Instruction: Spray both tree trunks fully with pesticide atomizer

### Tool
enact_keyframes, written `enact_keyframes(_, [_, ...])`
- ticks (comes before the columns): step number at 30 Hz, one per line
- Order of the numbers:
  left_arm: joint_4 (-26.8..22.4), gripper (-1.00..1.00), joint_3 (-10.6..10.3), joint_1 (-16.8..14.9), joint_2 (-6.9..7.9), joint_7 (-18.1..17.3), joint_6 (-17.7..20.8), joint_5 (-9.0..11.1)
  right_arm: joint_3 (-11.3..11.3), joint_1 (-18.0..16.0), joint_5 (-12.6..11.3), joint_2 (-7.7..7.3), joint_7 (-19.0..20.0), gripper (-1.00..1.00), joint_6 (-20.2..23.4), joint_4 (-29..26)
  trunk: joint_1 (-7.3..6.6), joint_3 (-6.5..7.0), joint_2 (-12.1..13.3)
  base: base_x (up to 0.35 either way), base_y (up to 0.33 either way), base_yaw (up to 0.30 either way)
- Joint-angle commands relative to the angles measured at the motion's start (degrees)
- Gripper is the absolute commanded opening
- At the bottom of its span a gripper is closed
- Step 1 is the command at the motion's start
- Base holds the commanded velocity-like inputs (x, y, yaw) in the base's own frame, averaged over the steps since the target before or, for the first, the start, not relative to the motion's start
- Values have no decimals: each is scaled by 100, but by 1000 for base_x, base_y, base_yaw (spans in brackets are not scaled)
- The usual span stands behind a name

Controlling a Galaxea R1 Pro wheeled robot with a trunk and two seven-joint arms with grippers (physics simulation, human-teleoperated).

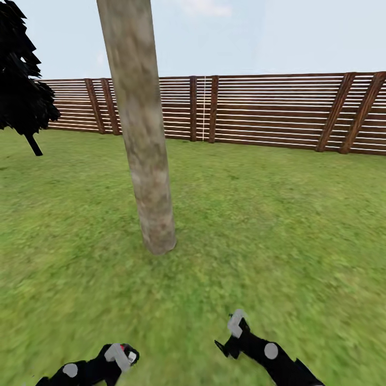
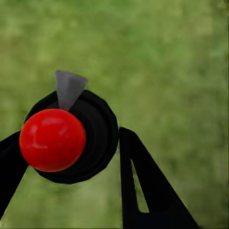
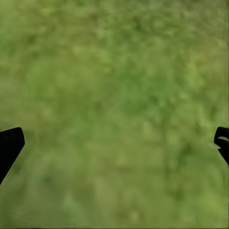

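Observation:
One tree trunk (image 1: 145, 139), thick and mottled grey-brown, rises from the garden lawn (image 1: 279, 214) ahead of me, slightly left of centre; its crown is cut off by the frame. My left gripper (image 1: 120, 356) is low at the near left, shut on the pesticide atomizer (image 2: 52, 140). The atomizer has a black round body, a red ball top and a grey nozzle (image 2: 69, 88). Black fingers (image 2: 143, 186) flank it in the left wrist view. My right gripper (image 1: 228, 336) hangs open over grass at the near right, its fingertips (image 3: 9, 148) wide apart with nothing between them.
A brown slatted wooden fence (image 1: 268, 107) closes the lawn at the back. A black column-shaped tree (image 1: 21, 80) stands at the far left. Open grass lies between me and the trunk and stretches off to the right.

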Motion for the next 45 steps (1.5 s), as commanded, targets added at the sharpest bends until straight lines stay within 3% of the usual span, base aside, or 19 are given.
enact_keyframes(1, [-65, -100, 25, -192, -16, -436, 67, -358, 7, -197, 86, -1, 475, 100, 49, -33, -1, -7, -2, 0, 0, 0])
enact_keyframes(2, [-107, -100, 25, -354, -31, -838, 119, -567, 12, -378, 94, 11, 902, 100, 86, -54, -1, -7, -2, 0, 0, 0])
enact_keyframes(4, [-163, -100, 23, -620, -37, -1497, 164, -758, 16, -615, 101, 33, 1406, 100, 114, -70, -1, -7, -2, 0, 0, 0])
enact_keyframes(8, [-287, -100, 17, -838, -44, -2188, 477, -828, 32, -722, 99, 102, 1602, 100, 124, -76, -1, -7, -2, 0, 0, 0])
enact_keyframes(10, [-361, -100, 14, -850, -45, -2270, 598, -890, 34, -731, 102, 117, 1614, 100, 124, -76, -1, -7, -2, 0, 0, 0])
enact_keyframes(13, [-457, -100, -26, -838, -144, -2324, 499, -847, 76, -736, 197, 216, 1703, 100, 125, -128, -1, -7, -2, 0, 0, 0])
enact_keyframes(18, [-406, -100, 37, -849, -307, -2236, 393, -861, 66, -736, 75, 378, 1605, 100, 132, -104, -1, -7, -2, 0, 0, 0])
enact_keyframes(22, [-438, -100, 17, -939, -437, -2272, 422, -925, 84, -743, 144, 507, 1688, 100, 153, -152, -1, -7, -2, 0, 0, 0])
enact_keyframes(28, [-438, -100, -145, -1064, -633, -2291, 454, -925, 88, -752, 147, 653, 1880, 100, 168, -346, -1, -7, -2, 0, 0, 0])
enact_keyframes(29, [-437, -100, -504, -1066, -804, -2292, 456, -925, 88, -753, 149, 657, 2257, 100, 168, -424, -1, -7, -2, 0, 0, 0])
enact_keyframes(30, [-438, -100, -517, -1067, -834, -2292, 457, -929, 88, -753, 149, 659, 2262, 100, 168, -446, -1, -7, -2, 0, 0, 0])
enact_keyframes(31, [-439, -100, -522, -1069, -855, -2292, 459, -931, 88, -753, 150, 660, 2264, -100, 168, -455, -1, -7, -2, 0, 0, 0])
enact_keyframes(37, [-442, -100, -534, -1159, -985, -2371, 463, -934, 95, -754, 204, 665, 2267, -100, 169, -471, -1, -7, -2, 0, 0, 0])
enact_keyframes(41, [-448, -100, -533, -1278, -1065, -2550, 476, -934, 91, -754, 682, 831, 2263, -100, 169, -471, -1, -7, -2, 0, 0, 0])
enact_keyframes(45, [-450, -100, -537, -1303, -1141, -2564, 487, -975, 88, -754, 797, 869, 2260, -100, 169, -471, -1, -7, -2, 0, 0, 0])
